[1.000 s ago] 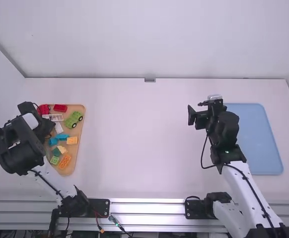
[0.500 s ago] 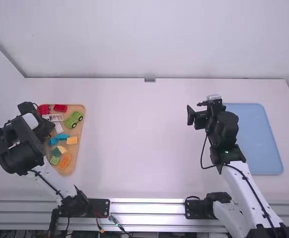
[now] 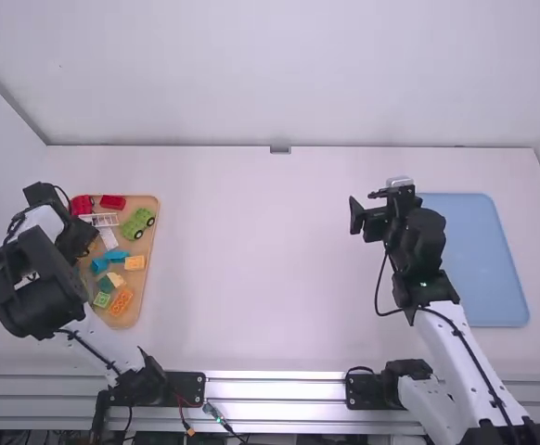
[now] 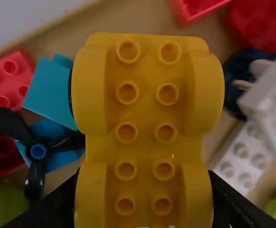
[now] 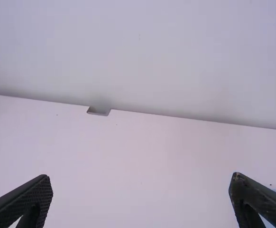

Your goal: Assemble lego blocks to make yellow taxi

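Taxi assembly is at its beginning, I judge.
Over the tabletop [image 3: 270, 278], the right jaws stand spread near the blue tray [image 3: 479, 264]; at the wooden tray [image 3: 150, 243], the left jaws pinch the yellow car chassis [image 4: 146, 114]. Smaller blocks [image 3: 121, 301] lie loose; joining remains.

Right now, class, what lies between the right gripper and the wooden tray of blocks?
In the high view, the stretch between the right gripper and the wooden tray is bare white tabletop.

The yellow car body [image 4: 146, 111] (arched fenders, paired studs) is held studs-up over the tan tray [image 3: 147, 202].
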